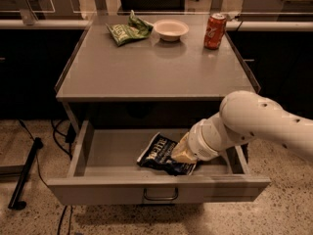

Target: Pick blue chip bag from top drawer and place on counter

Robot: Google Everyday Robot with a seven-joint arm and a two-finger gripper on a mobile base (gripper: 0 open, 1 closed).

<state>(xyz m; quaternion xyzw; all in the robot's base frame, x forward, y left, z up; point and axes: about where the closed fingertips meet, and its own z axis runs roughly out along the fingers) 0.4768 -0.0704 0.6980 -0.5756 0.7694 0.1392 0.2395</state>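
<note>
Gripper (180,155) sits low in the open drawer (107,192), a little right of the frame's centre, with its tip on the right edge of the blue bag (157,153). Whether it is spread or closed on the bag cannot be told from this view. The white arm (254,124) reaches in from the right edge of the frame and slopes down and leftward over the drawer's right side.

The blue bag lies flat on the drawer floor, about midway across and near the front panel, its white lettering facing up. The drawer is pulled well out below the counter (151,67), and its curved handle (160,196) shows at the middle of the front panel.

On the counter, along the far edge in the upper part of the frame, a green bag (128,31) lies at the left, a pale bowl (170,29) stands just right of it, and a red can (215,31) stands upright further right, apart from the bowl. A black pole (27,173) lies on the speckled floor at lower left.
</note>
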